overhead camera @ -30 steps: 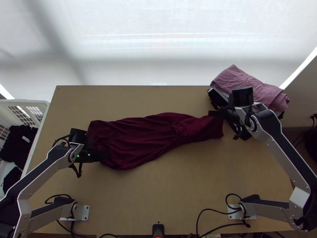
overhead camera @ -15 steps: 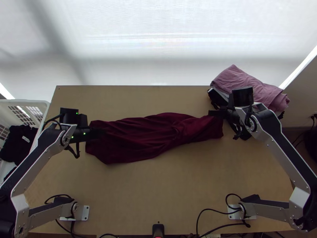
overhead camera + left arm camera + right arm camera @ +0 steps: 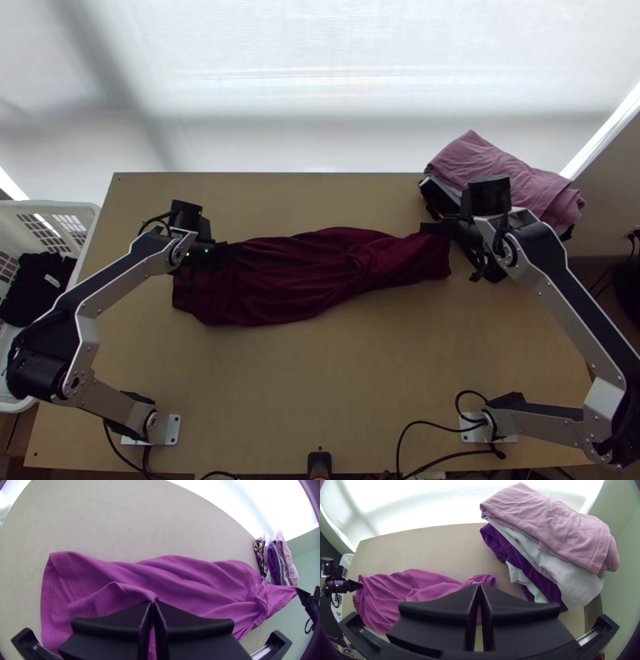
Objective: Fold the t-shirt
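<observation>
The shirt (image 3: 296, 276) seems light, soft and easily creased, and is probably best gripped at its hem corners and shoulders. It is laid bunched lengthwise across the table (image 3: 336, 384). A raised fold is pinched between the left fingers (image 3: 113, 626); its far, tapered end is clasped by the right fingers (image 3: 520, 613).

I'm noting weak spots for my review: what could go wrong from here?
The t-shirt is bunched and twisted near the right gripper, so folding now might lock in creases. The left gripper appears to pinch only a small ridge, which could slip under a pull. The clothes stack lies close to the right gripper, so a swing might topple it.
</observation>
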